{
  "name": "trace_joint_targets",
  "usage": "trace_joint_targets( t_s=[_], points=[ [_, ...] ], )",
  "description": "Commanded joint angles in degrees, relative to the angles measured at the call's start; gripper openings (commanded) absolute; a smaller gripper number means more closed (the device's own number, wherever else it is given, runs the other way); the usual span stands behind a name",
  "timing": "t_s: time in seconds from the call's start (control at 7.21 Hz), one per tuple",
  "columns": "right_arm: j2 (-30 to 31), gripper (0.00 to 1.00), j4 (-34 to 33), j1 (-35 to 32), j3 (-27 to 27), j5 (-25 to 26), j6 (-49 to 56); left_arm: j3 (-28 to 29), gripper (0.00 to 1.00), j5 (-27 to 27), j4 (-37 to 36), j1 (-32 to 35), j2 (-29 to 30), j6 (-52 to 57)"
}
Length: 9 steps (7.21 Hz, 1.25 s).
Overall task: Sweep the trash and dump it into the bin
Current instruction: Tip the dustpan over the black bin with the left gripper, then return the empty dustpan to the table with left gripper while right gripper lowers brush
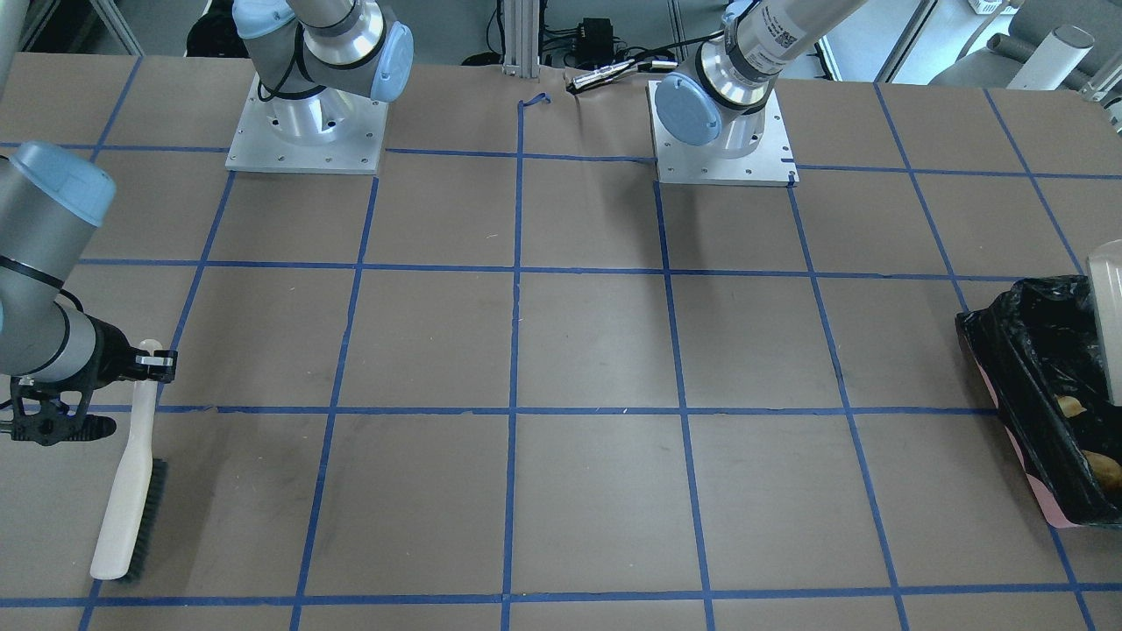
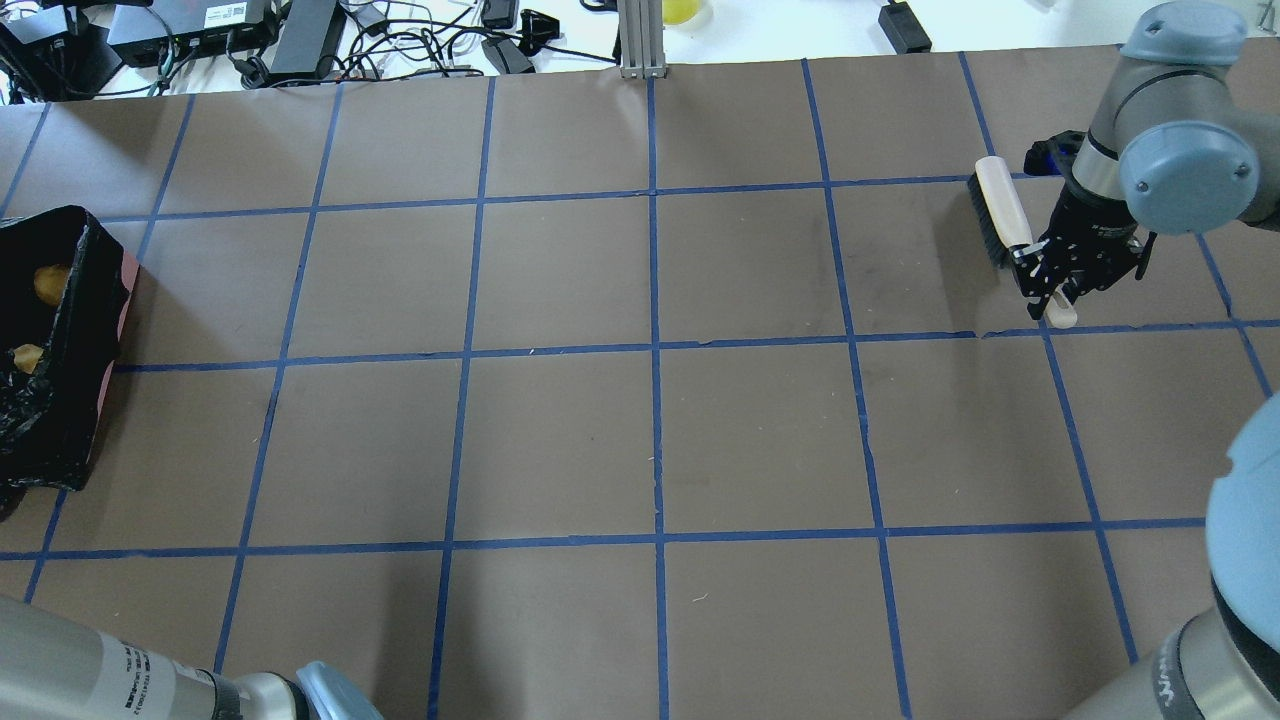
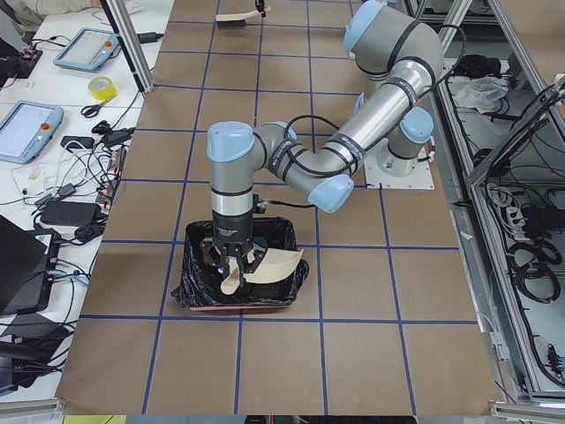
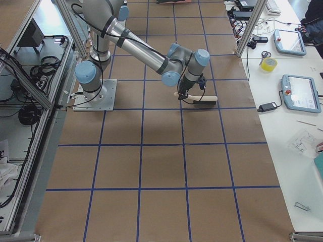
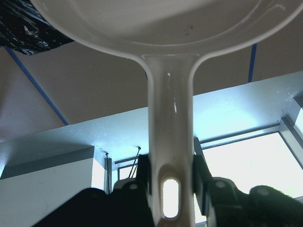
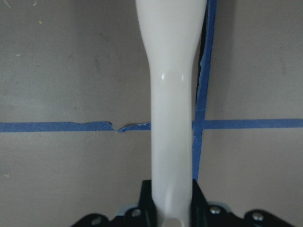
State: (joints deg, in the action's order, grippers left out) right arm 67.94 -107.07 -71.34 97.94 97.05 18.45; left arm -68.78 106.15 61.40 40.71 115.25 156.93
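Exterior left view: left gripper (image 3: 229,259) is clenching the dustpan (image 3: 275,263) handle, tipping it over the bin (image 3: 191,284) so the trash (image 2: 48,284) is dropping in; right gripper (image 2: 1042,272) is clasping the brush (image 2: 1000,203), parking it at the far end.

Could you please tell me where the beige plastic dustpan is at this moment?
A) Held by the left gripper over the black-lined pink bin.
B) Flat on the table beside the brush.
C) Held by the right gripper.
A: the left gripper is clamped on the handle of the beige plastic dustpan, tilted over the pink bin lined with a black bag; the right gripper holds the cream-handled brush.
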Motion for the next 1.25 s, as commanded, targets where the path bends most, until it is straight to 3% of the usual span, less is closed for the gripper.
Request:
trace_joint_targets(
  t_s=[0.0,0.14,0.28,0.42,0.69,0.97,1.11],
  points=[
    [0.0,0.0,-0.1,0.1,0.8,0.2,0.0,5.5,0.0,-10.1,13.8,0.2,-0.4,-1.9],
    [0.0,0.2,-0.1,0.1,0.8,0.1,-0.3,8.3,0.0,-15.2,19.7,0.9,-0.1,-6.7],
    [0.0,0.74,-0.2,0.2,0.8,-0.1,-0.6,8.7,0.0,-17.5,20.9,3.2,-0.1,-12.6],
    [0.1,0.94,-0.2,0.2,0.8,-0.1,-0.8,8.3,0.0,-17.5,22.1,8.1,-0.2,-19.8],
    [1.5,1.0,-0.1,0.2,0.1,0.1,-0.8,7.8,0.0,-17.2,23.9,18.8,1.3,-31.7],
    [6.9,1.0,3.2,-0.2,-0.6,-1.2,-2.5,4.5,0.0,-17.7,24.6,26.6,3.5,-41.9],
    [9.9,1.0,6.2,-0.9,-1.4,-4.6,-5.6,2.4,0.0,-17.6,23.5,29.7,4.9,-45.6]
  ],
)
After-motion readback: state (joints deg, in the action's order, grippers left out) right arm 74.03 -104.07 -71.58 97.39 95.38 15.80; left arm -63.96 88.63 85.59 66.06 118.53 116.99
